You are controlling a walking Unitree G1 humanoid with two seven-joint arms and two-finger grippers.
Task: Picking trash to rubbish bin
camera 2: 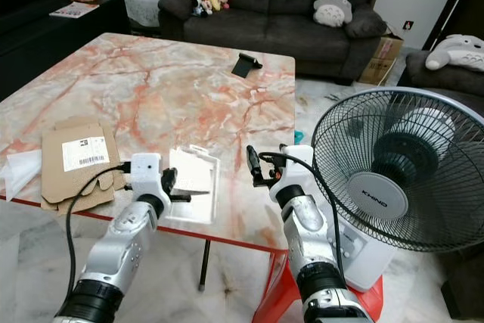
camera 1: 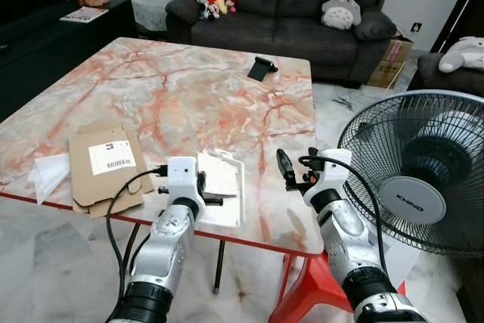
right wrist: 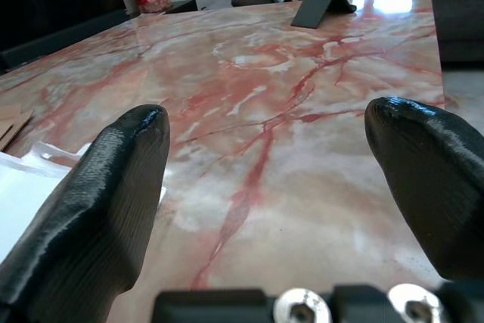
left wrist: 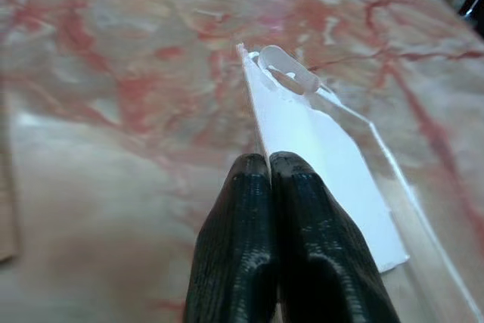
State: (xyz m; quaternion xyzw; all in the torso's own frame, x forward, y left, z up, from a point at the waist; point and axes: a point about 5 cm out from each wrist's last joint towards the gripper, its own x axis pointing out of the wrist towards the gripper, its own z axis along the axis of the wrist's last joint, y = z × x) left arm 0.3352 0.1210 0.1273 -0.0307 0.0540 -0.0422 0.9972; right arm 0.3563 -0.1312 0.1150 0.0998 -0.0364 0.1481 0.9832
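Two of my hands reach over the near edge of the marble desk (camera 1: 189, 81), and parts of what they work around are hard to read. My left hand (camera 1: 214, 199) has its black fingers (left wrist: 265, 255) pressed together, tips over the near end of a clear plastic blister pack (camera 1: 221, 187) with a white card inside; from the left wrist view I cannot tell whether a thin edge of the plastic is caught between the tips or they merely touch it. The pack lies flat near the desk's front edge, between my two hands, and its transparent rim almost vanishes against the marble. My left forearm rises from below, wrist roughly level, a black cable looping off it. My right hand (camera 1: 291, 172) hovers just right of the pack, fingers (right wrist: 113, 194) spread wide apart with bare marble between them, forearm angled up and inward. Left of the pack lies a flattened cardboard box (camera 1: 106, 160) with a shipping label, one flap hanging past the desk edge, and beside it a crumpled clear plastic bag (camera 1: 49, 172), partly overhanging the edge. A small black stand (camera 1: 261, 68) sits at the far side. A standing fan (camera 1: 420, 179) crowds my right, cut off by the frame, and a red stool (camera 1: 302, 293) peeks out under the desk, mostly hidden by my right arm.
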